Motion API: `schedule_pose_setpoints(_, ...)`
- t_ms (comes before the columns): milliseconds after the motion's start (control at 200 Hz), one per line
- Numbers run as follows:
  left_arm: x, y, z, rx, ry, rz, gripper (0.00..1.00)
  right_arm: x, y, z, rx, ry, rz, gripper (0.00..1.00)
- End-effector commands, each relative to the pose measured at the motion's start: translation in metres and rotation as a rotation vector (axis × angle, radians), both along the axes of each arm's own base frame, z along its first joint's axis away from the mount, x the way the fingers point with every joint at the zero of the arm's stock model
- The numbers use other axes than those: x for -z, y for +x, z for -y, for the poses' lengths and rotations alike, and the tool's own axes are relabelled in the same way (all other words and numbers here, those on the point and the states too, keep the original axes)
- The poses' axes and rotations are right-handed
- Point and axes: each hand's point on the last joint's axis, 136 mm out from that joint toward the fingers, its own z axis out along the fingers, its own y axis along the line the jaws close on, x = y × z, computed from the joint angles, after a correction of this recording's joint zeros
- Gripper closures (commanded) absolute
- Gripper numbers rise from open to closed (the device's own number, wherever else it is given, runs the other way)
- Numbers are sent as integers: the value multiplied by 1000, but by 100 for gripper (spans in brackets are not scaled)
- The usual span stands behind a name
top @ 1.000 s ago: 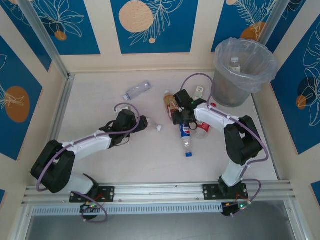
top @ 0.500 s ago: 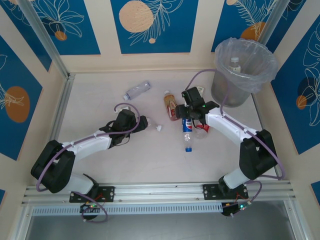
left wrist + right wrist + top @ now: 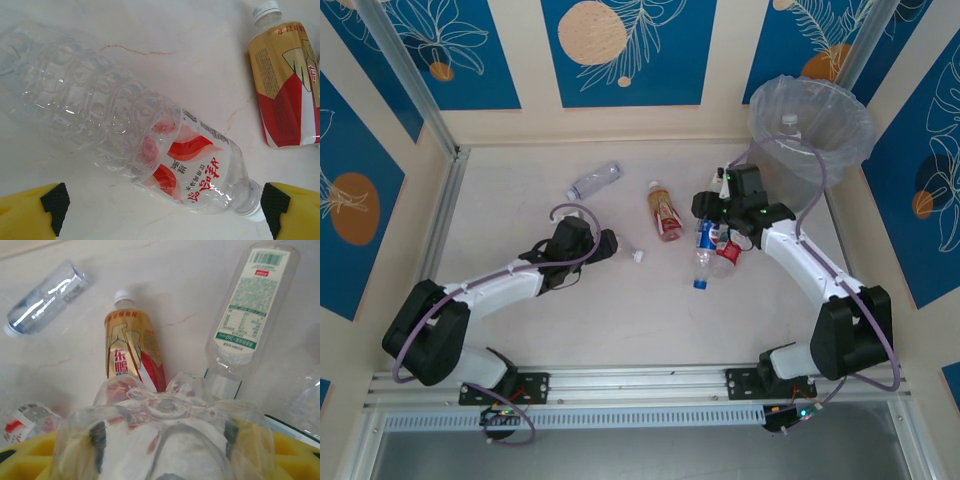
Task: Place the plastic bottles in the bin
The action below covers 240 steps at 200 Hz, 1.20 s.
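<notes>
The table (image 3: 520,300) is pale stone with thin brown veins. It is fenced by metal rails (image 3: 440,215) and cream walls that carry blue panels (image 3: 620,50) painted with white leaves and orange discs. The bin (image 3: 850,125) stands in the far right corner, lined with a bag, with one bottle (image 3: 788,125) inside.

From above, the other plastic bottles lie mid-table: a plain clear bottle (image 3: 595,180) farthest left, an orange-brown bottle (image 3: 664,212) and a crumpled bottle with red on it (image 3: 728,250). The right gripper (image 3: 710,222), near the bin, pinches a blue-label bottle (image 3: 703,245) by its base, cap toward the near edge.

The right wrist camera shows that base (image 3: 165,440) up close, clamped between yellow fingers (image 3: 30,460). A green-and-white bottle (image 3: 247,310) lies beyond it, hard to make out from above.

The left gripper (image 3: 610,245) sits low over a red-and-white bottle (image 3: 150,145). Its wrist camera shows the jaws spread, the bottle lying flat between the fingertips (image 3: 55,200) with its cap end just beside one.
</notes>
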Motion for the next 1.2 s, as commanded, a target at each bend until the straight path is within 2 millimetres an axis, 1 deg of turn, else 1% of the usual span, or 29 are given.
schedule_pose_setpoints(0,-12,7,3,8,-21,24,1,-32,2,2,-3,97,90,49)
schedule_pose_setpoints(200,-17,7,5,12,-36,32,0,-76,4,21,14,102,225,50)
schedule_pose_setpoints(375,-28,7,23,93,-101,59,0,-120,8,36,22,100,342,50)
schedule_pose_setpoints(435,-33,7,26,109,-113,72,0,-134,10,43,30,99,386,50)
schedule_pose_setpoints(545,-39,7,25,109,-116,89,0,-159,12,52,40,101,457,50)
schedule_pose_setpoints(760,-49,5,23,110,-130,129,0,-199,14,68,61,86,558,50)
schedule_pose_setpoints(890,-50,4,19,100,-122,138,0,-233,16,81,85,81,656,50)
schedule_pose_setpoints(990,-50,3,18,103,-117,137,0,-263,17,96,124,75,745,50)
schedule_pose_setpoints(1085,-50,3,18,100,-120,137,1,-285,19,112,159,86,810,50)
schedule_pose_setpoints(1195,-49,2,17,98,-122,135,0,-301,23,136,240,92,874,49)
